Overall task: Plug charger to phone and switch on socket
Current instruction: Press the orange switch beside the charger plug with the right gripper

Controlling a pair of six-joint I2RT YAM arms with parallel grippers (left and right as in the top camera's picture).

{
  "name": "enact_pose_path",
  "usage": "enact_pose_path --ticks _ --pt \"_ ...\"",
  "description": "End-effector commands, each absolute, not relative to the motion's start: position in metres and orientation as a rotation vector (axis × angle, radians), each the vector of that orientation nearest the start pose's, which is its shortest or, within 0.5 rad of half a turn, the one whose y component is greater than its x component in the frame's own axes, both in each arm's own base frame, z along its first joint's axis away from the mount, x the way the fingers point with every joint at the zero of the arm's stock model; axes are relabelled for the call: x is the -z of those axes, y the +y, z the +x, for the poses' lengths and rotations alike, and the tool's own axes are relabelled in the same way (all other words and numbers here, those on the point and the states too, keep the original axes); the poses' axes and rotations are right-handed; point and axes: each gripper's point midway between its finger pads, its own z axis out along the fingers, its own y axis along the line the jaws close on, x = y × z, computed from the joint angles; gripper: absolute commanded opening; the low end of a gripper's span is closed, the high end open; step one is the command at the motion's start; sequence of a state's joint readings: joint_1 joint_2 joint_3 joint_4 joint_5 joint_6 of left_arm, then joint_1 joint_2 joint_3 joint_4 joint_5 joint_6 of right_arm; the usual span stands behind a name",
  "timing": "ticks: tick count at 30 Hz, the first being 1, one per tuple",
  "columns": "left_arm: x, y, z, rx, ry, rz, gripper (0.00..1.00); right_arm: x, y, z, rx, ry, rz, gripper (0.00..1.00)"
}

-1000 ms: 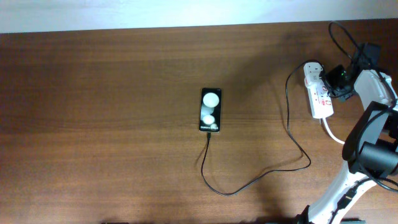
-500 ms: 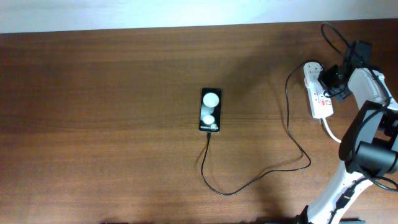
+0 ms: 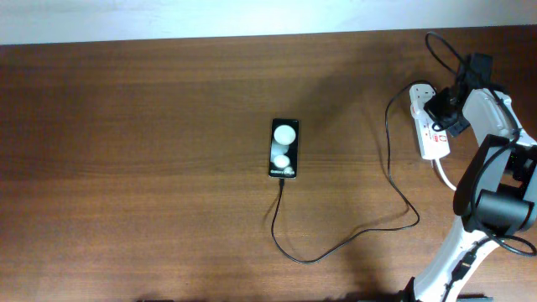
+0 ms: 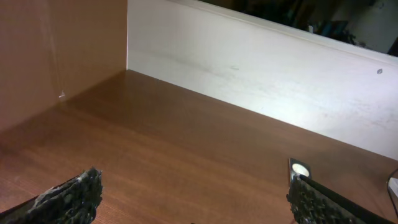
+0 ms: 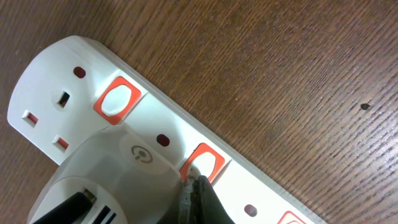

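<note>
The black phone [image 3: 284, 148] lies mid-table, two white reflections on its screen; its top corner shows in the left wrist view [image 4: 299, 168]. The thin black charger cable [image 3: 336, 246] runs from the phone's bottom edge in a loop to the white adapter [image 3: 422, 91] in the white socket strip [image 3: 431, 132]. My right gripper [image 3: 442, 108] is over the strip. In the right wrist view its shut fingertips [image 5: 194, 183] are at a red-framed switch [image 5: 205, 163] beside the adapter [image 5: 112, 180]. My left gripper [image 4: 193, 202] is open and empty, above bare table.
A thick white cord [image 3: 448, 179] leaves the strip's near end toward the right arm's base. A pale wall [image 4: 261, 68] runs along the table's far edge. A second red-framed switch [image 5: 117, 99] sits farther along the strip.
My right gripper has shifted slightly left over the strip, near the adapter. Phone and cable have not moved.
</note>
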State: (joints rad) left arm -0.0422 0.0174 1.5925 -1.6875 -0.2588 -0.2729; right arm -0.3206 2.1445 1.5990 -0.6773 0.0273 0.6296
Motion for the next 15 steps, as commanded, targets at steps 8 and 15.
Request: enact_pose_path --ticks 8,15 --pt "-0.335 0.048 -0.067 0.027 1.623 -0.388 0.99 0.004 -0.093 0.462 -0.236 2.656 1.206 0.04" --pt "-0.335 0.048 -0.067 0.027 1.623 -0.388 0.99 -0.028 -0.143 0.458 -0.086 2.588 1.31 0.04"
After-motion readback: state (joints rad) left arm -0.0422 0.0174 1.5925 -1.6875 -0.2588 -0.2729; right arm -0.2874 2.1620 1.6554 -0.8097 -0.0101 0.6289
